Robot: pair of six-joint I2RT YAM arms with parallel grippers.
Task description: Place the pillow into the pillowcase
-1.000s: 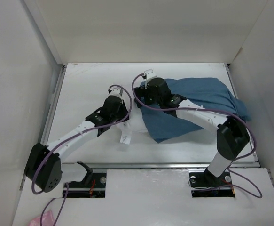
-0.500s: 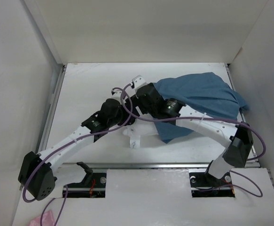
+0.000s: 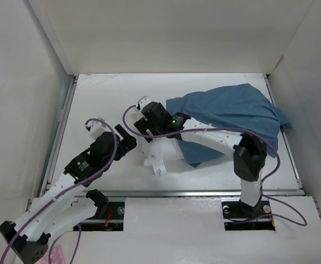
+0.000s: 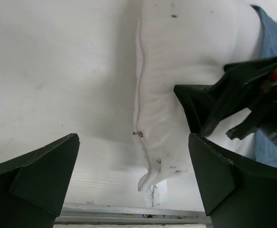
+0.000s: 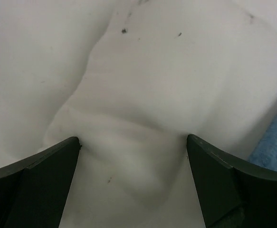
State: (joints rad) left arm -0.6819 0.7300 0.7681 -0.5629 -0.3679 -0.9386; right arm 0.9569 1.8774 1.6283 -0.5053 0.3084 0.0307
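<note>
The pillowcase [image 3: 232, 110] lies crumpled at the back right and covers at most a small part of the pillow. Most of the white pillow [image 3: 163, 151] sticks out of its left side, with a small tag [image 3: 160, 171] at the near corner. My right gripper [image 3: 142, 127] is open and presses down on the white pillow [image 5: 152, 85], one finger [image 5: 38, 180] on each side of a soft bulge. My left gripper [image 3: 127, 142] is open just left of the pillow [image 4: 171, 61], apart from it. The left wrist view shows the tag [image 4: 153, 194] between its fingers [image 4: 43, 175], and the right gripper [image 4: 233, 95] behind.
A metal rail [image 3: 177, 192] runs along the table's near edge. White walls [image 3: 33, 82] close in the left, back and right sides. The right arm's elbow [image 3: 248, 157] stands over the near right of the pillowcase. Blue cloth [image 5: 276, 142] borders the pillow on the right.
The left gripper has opened and drawn back toward the near left, off the pillow. The right gripper has moved left and nearer, from over the blue cloth onto the white pillow, which shows more.
</note>
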